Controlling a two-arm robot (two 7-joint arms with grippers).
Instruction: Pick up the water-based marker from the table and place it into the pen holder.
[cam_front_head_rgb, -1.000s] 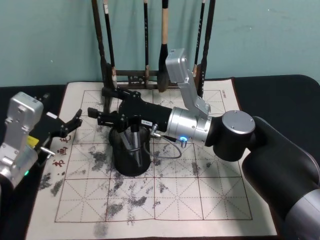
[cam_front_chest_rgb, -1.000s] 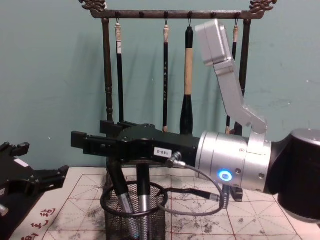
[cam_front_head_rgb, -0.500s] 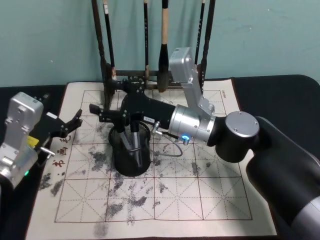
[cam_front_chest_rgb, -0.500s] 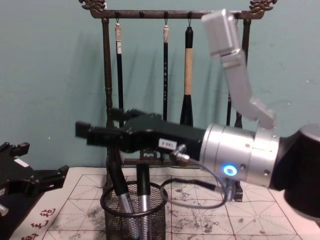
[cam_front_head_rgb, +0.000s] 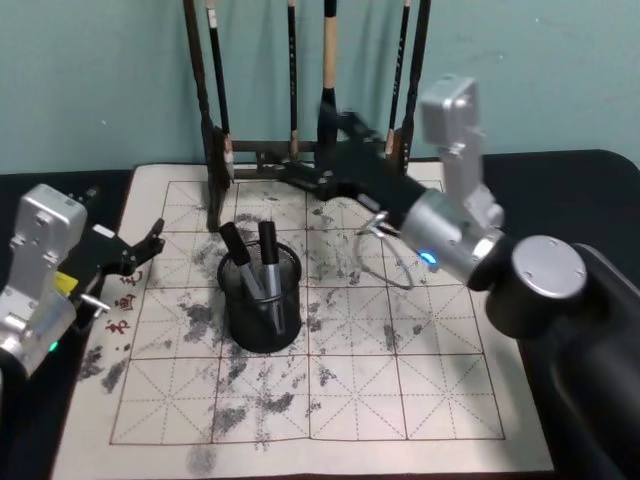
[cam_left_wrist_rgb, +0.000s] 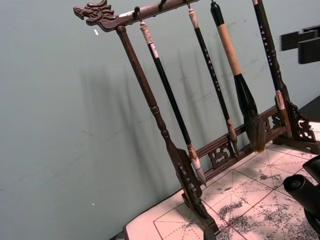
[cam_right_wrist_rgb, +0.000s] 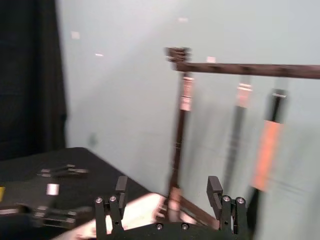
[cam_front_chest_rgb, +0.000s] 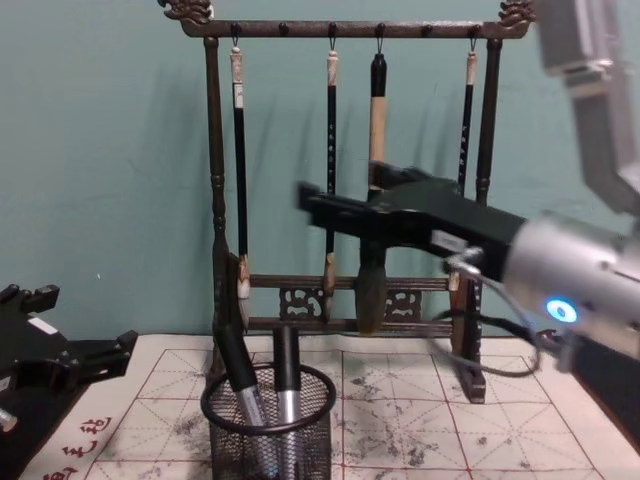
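Observation:
The pen holder (cam_front_head_rgb: 262, 310) (cam_front_chest_rgb: 268, 425), a black wire-mesh cup, stands on the mat left of centre. Two dark-capped markers stand in it, one leaning left (cam_front_head_rgb: 236, 256) (cam_front_chest_rgb: 238, 375) and one nearly upright (cam_front_head_rgb: 268, 250) (cam_front_chest_rgb: 285, 365). I cannot tell which of them is the water-based marker. My right gripper (cam_front_head_rgb: 300, 178) (cam_front_chest_rgb: 315, 205) (cam_right_wrist_rgb: 167, 192) hovers open and empty, raised behind and to the right of the holder, near the brush rack. My left gripper (cam_front_head_rgb: 140, 250) (cam_front_chest_rgb: 100, 355) rests open at the mat's left edge.
The tall dark wooden brush rack (cam_front_head_rgb: 300, 150) (cam_front_chest_rgb: 345, 300) (cam_left_wrist_rgb: 170, 145) with several hanging brushes stands at the back of the mat, close behind my right gripper. The table (cam_front_head_rgb: 560, 190) carries the ink-smudged gridded mat (cam_front_head_rgb: 400, 390), bare in front and to the right.
My right gripper has risen from just above the pen holder and pulled back to the right, toward the rack. Both markers stay in the holder. The left arm has not moved.

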